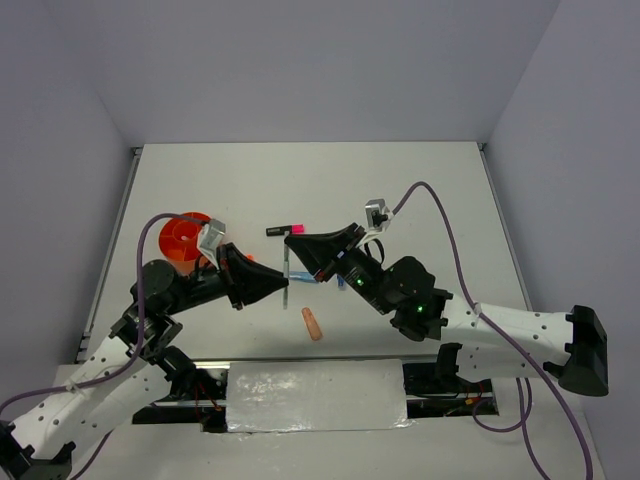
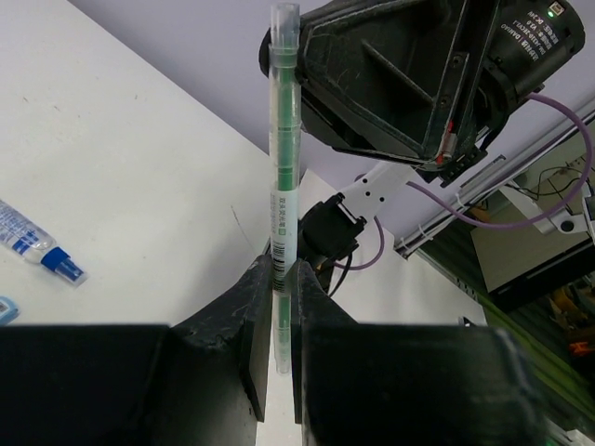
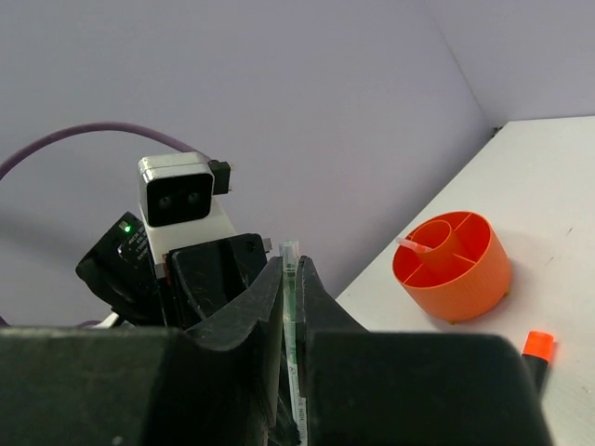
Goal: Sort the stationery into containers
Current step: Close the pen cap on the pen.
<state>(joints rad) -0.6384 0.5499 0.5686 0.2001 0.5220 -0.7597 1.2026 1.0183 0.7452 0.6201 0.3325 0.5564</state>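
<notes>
So the round orange tub [image 1: 185, 240] is sitting off to the left on the table [image 1: 430, 200]. The left gripper [image 2: 284, 269] is clamping down near the middle of a thin pen [image 2: 284, 139], holding it up off the table. The right gripper [image 3: 291, 268] is facing it nose to nose with the pen sitting in the narrow gap between its fingers, but I can't tell if it's actually squeezing. A peach eraser [image 1: 313, 324] is lying on the table just in front of them, and a pink-capped highlighter [image 1: 285, 230] just behind.

Orange tub [image 1: 180, 238] partly behind left arm [image 1: 185, 287]; blue marker [image 2: 37, 243] cut by frame edge; highlighter [image 3: 537, 346] body visible.
</notes>
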